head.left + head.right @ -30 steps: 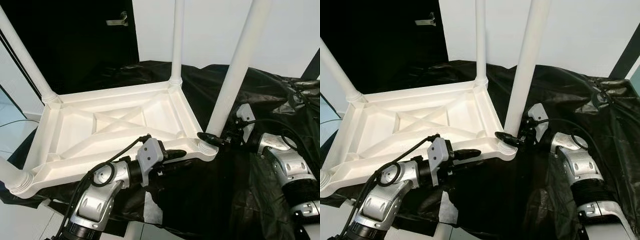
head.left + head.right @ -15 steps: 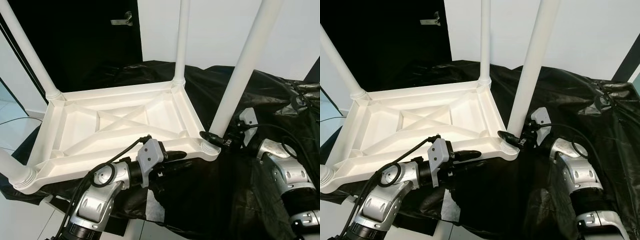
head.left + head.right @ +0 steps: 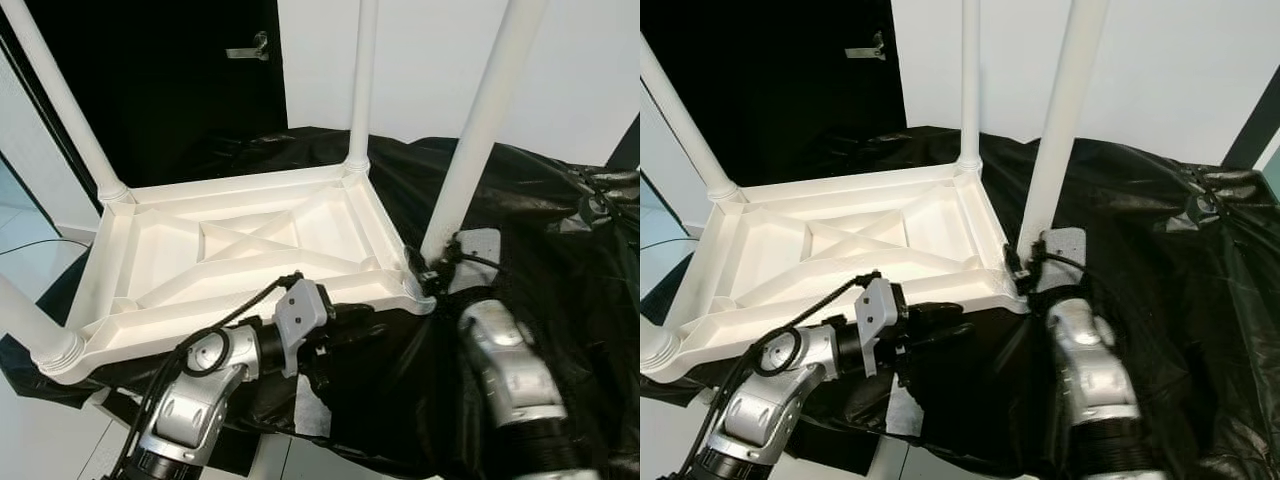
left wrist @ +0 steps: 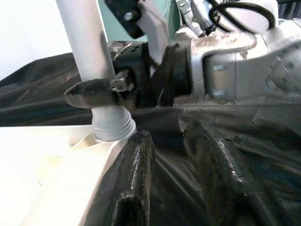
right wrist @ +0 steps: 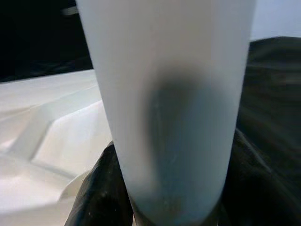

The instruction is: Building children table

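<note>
We see the white plastic children's table [image 3: 250,250] lying upside down on black sheeting, its ribbed underside facing up and four white legs [image 3: 480,130] upright.

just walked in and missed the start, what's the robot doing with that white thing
It is putting together a small white table, which lies upside down on black sheeting with four legs pointing up. The right end effector is clamped round the base of the near right leg, by its corner socket. The left end effector sits low by the table's near edge, fingers slightly apart, holding nothing.
</note>
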Available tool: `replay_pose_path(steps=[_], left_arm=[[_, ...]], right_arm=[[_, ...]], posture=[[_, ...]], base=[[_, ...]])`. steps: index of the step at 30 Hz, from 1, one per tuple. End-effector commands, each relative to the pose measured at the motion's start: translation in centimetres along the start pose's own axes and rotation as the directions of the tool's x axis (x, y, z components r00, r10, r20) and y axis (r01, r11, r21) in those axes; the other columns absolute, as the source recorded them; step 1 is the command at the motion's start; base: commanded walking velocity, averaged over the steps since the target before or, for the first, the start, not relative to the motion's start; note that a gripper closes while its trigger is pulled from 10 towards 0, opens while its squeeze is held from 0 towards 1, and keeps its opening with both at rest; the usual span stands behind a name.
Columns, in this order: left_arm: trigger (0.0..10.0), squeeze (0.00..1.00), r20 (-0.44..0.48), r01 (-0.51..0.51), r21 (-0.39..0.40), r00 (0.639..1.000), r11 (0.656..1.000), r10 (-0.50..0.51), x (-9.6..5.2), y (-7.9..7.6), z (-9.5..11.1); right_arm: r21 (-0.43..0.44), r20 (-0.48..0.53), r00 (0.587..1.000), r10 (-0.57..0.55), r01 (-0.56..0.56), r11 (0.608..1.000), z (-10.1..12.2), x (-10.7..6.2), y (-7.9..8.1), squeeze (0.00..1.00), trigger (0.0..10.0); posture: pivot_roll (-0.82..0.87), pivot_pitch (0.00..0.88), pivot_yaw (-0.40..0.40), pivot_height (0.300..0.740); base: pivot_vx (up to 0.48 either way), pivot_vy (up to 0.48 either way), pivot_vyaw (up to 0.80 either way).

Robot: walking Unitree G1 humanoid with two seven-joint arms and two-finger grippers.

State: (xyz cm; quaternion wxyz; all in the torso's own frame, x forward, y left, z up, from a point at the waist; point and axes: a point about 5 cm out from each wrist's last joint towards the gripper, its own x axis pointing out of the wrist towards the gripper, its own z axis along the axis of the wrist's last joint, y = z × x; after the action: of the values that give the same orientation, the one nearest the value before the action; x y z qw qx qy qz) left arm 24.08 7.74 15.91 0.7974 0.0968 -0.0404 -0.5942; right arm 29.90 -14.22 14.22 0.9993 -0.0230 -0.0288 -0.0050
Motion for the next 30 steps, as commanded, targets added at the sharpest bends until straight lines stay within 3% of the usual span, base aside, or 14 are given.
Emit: replay_pose_path(steps=[1, 3, 14, 15, 16, 17, 22, 24, 25, 26, 30], left_arm=[[10.0, 0.00, 0.005, -0.040, -0.006, 0.999, 0.999, 0.040, 0.1, 0.2, 0.2], [10.0, 0.00, 0.007, -0.037, -0.008, 0.999, 0.999, 0.037, 0.1, 0.2, 0.2], [10.0, 0.00, 0.003, -0.044, -0.001, 0.999, 0.999, 0.044, 0.2, 0.4, 0.4], [10.0, 0.00, 0.004, -0.044, -0.001, 0.999, 0.999, 0.045, 0.2, 0.3, 0.4], [10.0, 0.00, 0.005, -0.045, -0.001, 0.999, 0.999, 0.045, 0.2, 0.3, 0.4], [10.0, 0.00, 0.005, -0.045, -0.002, 0.999, 0.999, 0.045, 0.2, 0.2, 0.4], [10.0, 0.00, 0.007, -0.046, -0.006, 0.999, 0.999, 0.046, 0.1, 0.0, 0.4], [10.0, 0.00, 0.007, -0.050, -0.007, 0.999, 0.999, 0.050, 0.0, 0.1, 0.4], [10.0, 0.00, 0.007, -0.050, -0.007, 0.999, 0.999, 0.050, 0.0, 0.1, 0.4], [10.0, 0.00, 0.006, -0.052, -0.007, 0.999, 0.999, 0.052, 0.0, 0.2, 0.4], [10.0, 0.00, 0.006, -0.057, -0.006, 0.998, 0.998, 0.057, -0.1, 0.4, 0.3]], right_arm=[[-0.041, -0.081, 0.980, -0.182, 0.179, 0.983, -1.7, -0.6, -0.8, 0.00, 10.0], [-0.007, -0.082, 0.986, -0.147, 0.147, 0.989, -1.6, -0.4, 0.2, 0.00, 10.0], [-0.009, -0.084, 0.985, -0.153, 0.152, 0.988, -1.3, -1.0, 0.4, 0.00, 10.0], [-0.013, -0.076, 0.986, -0.149, 0.148, 0.989, -1.1, -1.0, 0.4, 0.22, 10.0], [-0.008, -0.063, 0.988, -0.143, 0.143, 0.990, -0.9, -1.0, 0.4, 0.91, 10.0], [-0.003, -0.051, 0.990, -0.130, 0.130, 0.991, -0.8, -1.0, 0.3, 1.00, 10.0], [0.039, 0.012, 1.000, -0.019, 0.019, 0.999, -0.1, -1.4, -0.3, 1.00, 10.0], [0.046, 0.044, 0.993, 0.113, -0.115, 0.992, 0.3, -1.9, -0.8, 1.00, 10.0], [0.046, 0.044, 0.993, 0.113, -0.115, 0.992, 0.3, -1.9, -0.8, 1.00, 10.0], [0.049, 0.048, 0.981, 0.188, -0.190, 0.980, 0.3, -2.2, -1.2, 0.00, 10.0], [0.022, 0.051, 0.939, 0.339, -0.341, 0.940, 0.3, -2.4, -2.9, 0.00, 10.0]], posture=[[-0.02, 0.000, 0.008, 0.740], [-0.02, 0.000, 0.008, 0.740], [-0.02, 0.000, 0.008, 0.740], [-0.02, 0.000, 0.006, 0.740], [-0.02, 0.000, 0.005, 0.740], [-0.02, 0.000, 0.003, 0.740], [-0.02, 0.000, -0.003, 0.740], [-0.02, 0.000, -0.004, 0.740], [-0.02, 0.000, -0.004, 0.740], [-0.02, 0.000, -0.004, 0.740], [-0.02, 0.000, -0.004, 0.740]], base=[[0.000, 0.000, 0.00], [0.000, 0.000, 0.00], [0.000, 0.000, 0.00], [0.000, 0.000, 0.00], [0.000, 0.000, 0.00], [0.000, 0.000, 0.00], [0.000, 0.000, 0.00], [0.000, 0.000, 0.00], [0.000, 0.000, 0.00], [0.000, 0.000, 0.00], [0.000, 0.000, 0.00]])
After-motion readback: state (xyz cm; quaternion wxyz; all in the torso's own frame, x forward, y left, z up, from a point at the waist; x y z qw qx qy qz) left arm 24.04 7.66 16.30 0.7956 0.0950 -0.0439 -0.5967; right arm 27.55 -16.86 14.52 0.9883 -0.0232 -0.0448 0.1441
